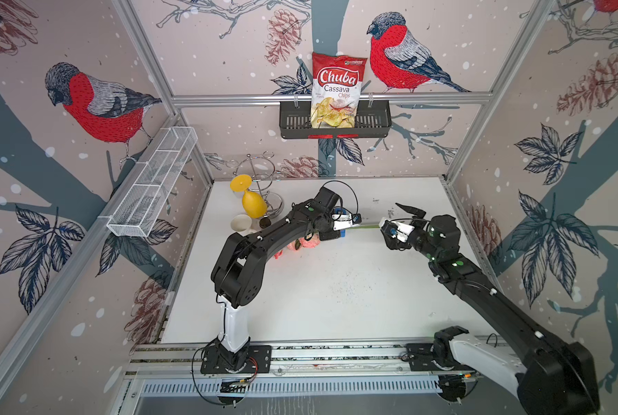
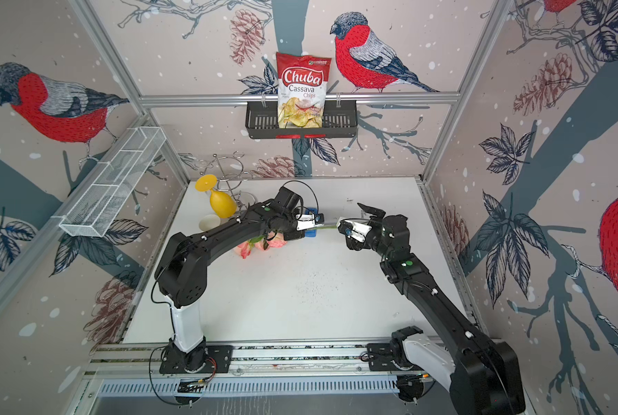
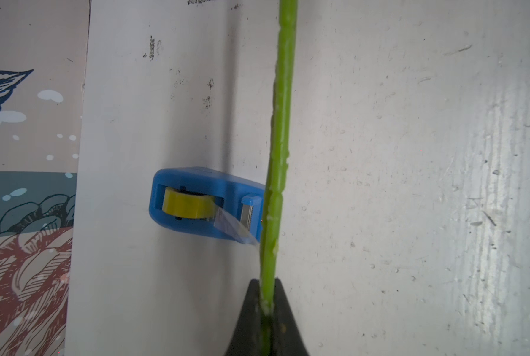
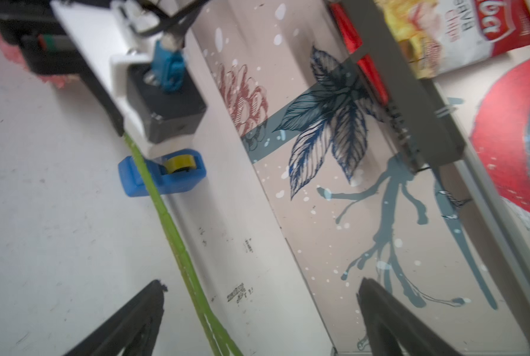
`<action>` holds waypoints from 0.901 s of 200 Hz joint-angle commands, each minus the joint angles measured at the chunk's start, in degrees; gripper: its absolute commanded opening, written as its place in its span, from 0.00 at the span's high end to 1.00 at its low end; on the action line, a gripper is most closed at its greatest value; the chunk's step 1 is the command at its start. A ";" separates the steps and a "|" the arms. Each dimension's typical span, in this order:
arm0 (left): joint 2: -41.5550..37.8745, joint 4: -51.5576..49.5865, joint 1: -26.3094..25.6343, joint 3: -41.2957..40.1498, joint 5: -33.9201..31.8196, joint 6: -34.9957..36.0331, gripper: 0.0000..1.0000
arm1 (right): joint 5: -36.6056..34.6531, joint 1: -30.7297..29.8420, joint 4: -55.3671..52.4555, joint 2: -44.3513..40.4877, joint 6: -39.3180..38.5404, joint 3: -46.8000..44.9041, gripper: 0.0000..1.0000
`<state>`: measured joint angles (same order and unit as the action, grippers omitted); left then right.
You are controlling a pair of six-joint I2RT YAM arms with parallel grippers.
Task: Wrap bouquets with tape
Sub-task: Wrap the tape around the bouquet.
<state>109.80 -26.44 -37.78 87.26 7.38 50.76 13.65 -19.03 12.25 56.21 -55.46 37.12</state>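
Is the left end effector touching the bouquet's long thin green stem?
Touching. In the left wrist view the left end effector is clamped on the long thin green stem, black fingers pressed against both sides.

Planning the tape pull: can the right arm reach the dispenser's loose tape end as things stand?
Probably not cleanly. The right pincer is open, but the bouquet stem, clamped in the left pincer, crosses in front of the tape end on the blue dispenser.

Stems (image 3: 280, 123) are green, dispenser (image 3: 193, 177) blue, tape (image 3: 186, 206) yellow.
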 commanded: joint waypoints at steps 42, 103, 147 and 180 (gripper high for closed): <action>-3.53 7.60 -3.97 -4.74 -10.58 -0.67 1.00 | -3.54 2.86 2.56 0.26 30.06 9.15 0.00; -9.50 25.84 -9.13 -16.94 -25.43 4.56 1.00 | 1.26 2.94 -14.94 13.83 33.53 23.34 0.00; -12.92 40.10 -12.18 -26.63 -31.09 11.51 1.00 | 11.29 2.12 -26.11 22.84 30.05 29.59 0.10; -12.97 46.16 -12.83 -29.78 -33.32 14.24 1.00 | 12.56 0.11 -36.20 31.04 25.44 35.40 0.21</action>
<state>97.10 10.33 -50.11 58.41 -22.76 61.52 23.07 -17.78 -13.74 83.33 -25.87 69.63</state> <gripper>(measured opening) 0.080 0.782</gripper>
